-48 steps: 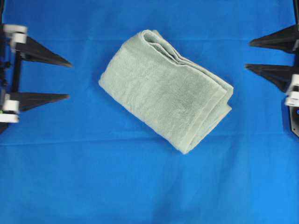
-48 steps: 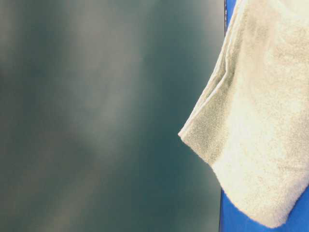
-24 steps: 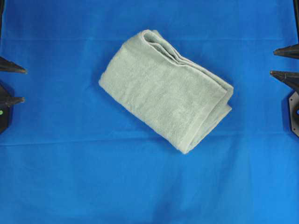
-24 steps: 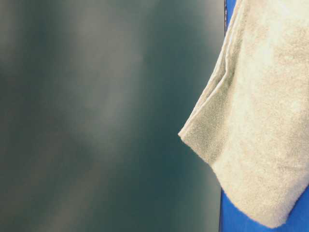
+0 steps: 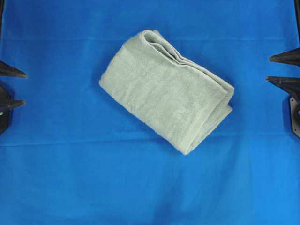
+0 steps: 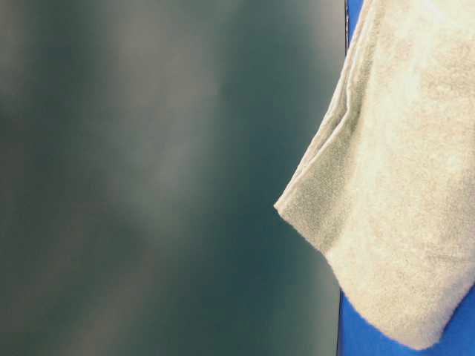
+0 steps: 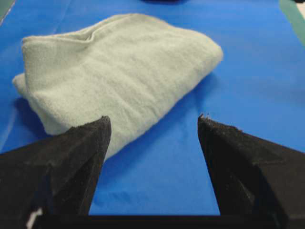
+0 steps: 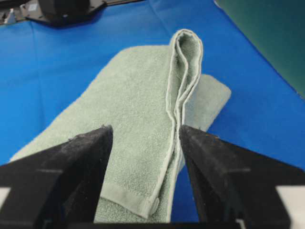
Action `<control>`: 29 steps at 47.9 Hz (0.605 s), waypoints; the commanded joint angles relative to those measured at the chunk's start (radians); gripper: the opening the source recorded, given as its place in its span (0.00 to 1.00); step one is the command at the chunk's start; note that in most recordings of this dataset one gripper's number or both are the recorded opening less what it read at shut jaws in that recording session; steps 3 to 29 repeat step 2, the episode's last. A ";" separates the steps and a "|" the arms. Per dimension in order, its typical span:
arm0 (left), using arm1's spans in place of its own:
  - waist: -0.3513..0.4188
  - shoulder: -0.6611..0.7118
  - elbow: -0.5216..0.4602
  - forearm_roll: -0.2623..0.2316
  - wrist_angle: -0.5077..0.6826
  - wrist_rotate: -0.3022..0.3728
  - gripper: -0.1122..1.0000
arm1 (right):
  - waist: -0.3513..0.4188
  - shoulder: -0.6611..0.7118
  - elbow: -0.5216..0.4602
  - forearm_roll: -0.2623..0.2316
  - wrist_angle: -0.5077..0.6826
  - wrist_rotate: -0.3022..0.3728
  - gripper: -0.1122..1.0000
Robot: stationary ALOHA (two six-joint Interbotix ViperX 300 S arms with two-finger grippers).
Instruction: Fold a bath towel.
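The bath towel (image 5: 166,89) lies folded into a compact, layered rectangle on the blue cloth surface (image 5: 70,178), set diagonally in the overhead view, between the two grippers and well apart from both. The left gripper (image 5: 13,87) sits at the left edge of that view with its jaws spread wide and nothing between them; only its two dark fingertips (image 5: 14,72) show. In the left wrist view the towel (image 7: 114,71) lies ahead of the left gripper (image 7: 152,125), mostly toward the left finger, with bare blue cloth (image 7: 248,71) ahead of the other finger. The right gripper (image 5: 281,69) sits at the right edge, jaws likewise spread and empty. In the right wrist view the towel (image 8: 133,119) lies directly ahead of the right gripper (image 8: 145,133), its stacked hemmed edges (image 8: 177,95) running away from the gap between the fingers. The table-level view shows one folded corner of the towel (image 6: 393,208) in close-up against a blurred dark green background (image 6: 148,178).
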 commanded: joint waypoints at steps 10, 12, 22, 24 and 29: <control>-0.003 0.014 -0.011 0.000 -0.003 0.000 0.74 | 0.002 0.015 -0.017 0.002 -0.003 0.002 0.65; -0.003 0.014 -0.011 0.000 -0.003 0.000 0.74 | 0.002 0.015 -0.017 0.002 -0.003 0.002 0.65; -0.003 0.014 -0.011 0.000 -0.003 0.000 0.74 | 0.002 0.015 -0.017 0.002 -0.003 0.002 0.65; -0.003 0.014 -0.011 0.000 -0.003 0.000 0.74 | 0.002 0.015 -0.017 0.002 -0.003 0.002 0.65; -0.003 0.014 -0.011 0.000 -0.003 0.000 0.74 | 0.002 0.015 -0.017 0.002 -0.003 0.002 0.65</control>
